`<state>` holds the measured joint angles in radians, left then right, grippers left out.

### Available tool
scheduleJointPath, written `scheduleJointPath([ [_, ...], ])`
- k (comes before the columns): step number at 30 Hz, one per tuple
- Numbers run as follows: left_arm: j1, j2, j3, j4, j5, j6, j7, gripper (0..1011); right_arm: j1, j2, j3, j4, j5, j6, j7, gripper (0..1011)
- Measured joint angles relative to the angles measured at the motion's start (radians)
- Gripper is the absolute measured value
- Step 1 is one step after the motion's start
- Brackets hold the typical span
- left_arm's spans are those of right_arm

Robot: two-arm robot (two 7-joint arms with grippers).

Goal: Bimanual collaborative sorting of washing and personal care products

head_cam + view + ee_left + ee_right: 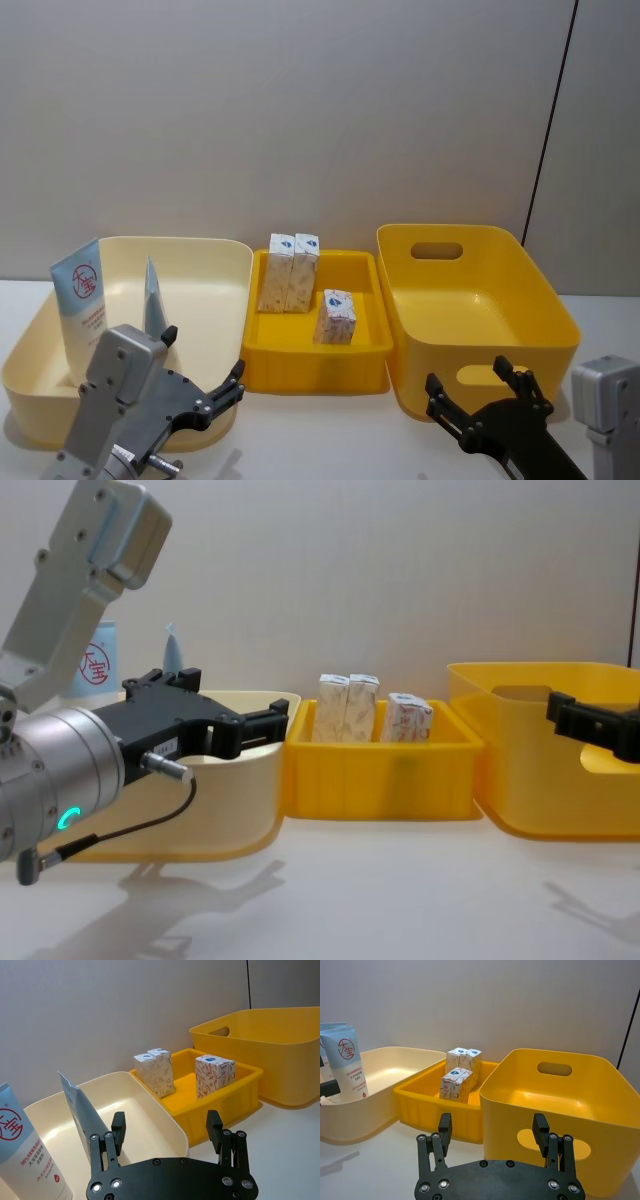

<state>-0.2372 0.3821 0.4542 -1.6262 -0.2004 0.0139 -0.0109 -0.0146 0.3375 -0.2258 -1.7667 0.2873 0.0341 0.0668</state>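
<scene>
A pale grey wall (300, 100) stands behind the white tabletop (330, 430) in front of you.

In the head view, three containers sit in a row. A cream plastic bin (215, 270) is on the left, a shallow yellow plastic tray (310, 375) in the middle, and a deep yellow plastic bin with handle slots (560, 340) on the right. A white squeeze tube with a red circle logo (82, 295) stands in the cream bin, and a second white tube (153, 300) stands edge-on beside it. Three small cream cartons with reddish print stand upright in the tray. The back pair (288, 272) touch each other, and the third carton (336, 315) stands alone nearer you. Your left gripper (203, 357) hovers at the cream bin's near wall, fingers spread and empty. Your right gripper (466, 376) hangs before the deep bin's near wall, also spread and empty.

In the left wrist view, the black fingers stand wide apart, with the edge-on tube just beyond one of them.

In the right wrist view, the parted fingers frame the deep bin's near wall.

In the chest view, your left gripper reaches in at the cream bin's rim, and the carton tops rise above the tray's wall.
</scene>
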Motion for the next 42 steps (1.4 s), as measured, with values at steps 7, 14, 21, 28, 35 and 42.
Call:
scheduleJointPath([
  [7, 0.000, 0.000, 0.000, 0.000, 0.000, 0.000, 0.000, 1003, 0.000, 0.000, 0.000, 0.000, 0.000, 0.000, 0.000, 1001],
  [14, 0.000, 0.000, 0.000, 0.000, 0.000, 0.000, 0.000, 1003, 0.000, 0.000, 0.000, 0.000, 0.000, 0.000, 0.000, 1001],
  [21, 0.000, 0.000, 0.000, 0.000, 0.000, 0.000, 0.000, 1003, 0.000, 0.000, 0.000, 0.000, 0.000, 0.000, 0.000, 1001],
  [28, 0.000, 0.000, 0.000, 0.000, 0.000, 0.000, 0.000, 1003, 0.000, 0.000, 0.000, 0.000, 0.000, 0.000, 0.000, 1001],
  [35, 0.000, 0.000, 0.000, 0.000, 0.000, 0.000, 0.000, 1003, 0.000, 0.000, 0.000, 0.000, 0.000, 0.000, 0.000, 1001],
  [42, 0.000, 0.000, 0.000, 0.000, 0.000, 0.000, 0.000, 1003, 0.000, 0.000, 0.000, 0.000, 0.000, 0.000, 0.000, 1001],
])
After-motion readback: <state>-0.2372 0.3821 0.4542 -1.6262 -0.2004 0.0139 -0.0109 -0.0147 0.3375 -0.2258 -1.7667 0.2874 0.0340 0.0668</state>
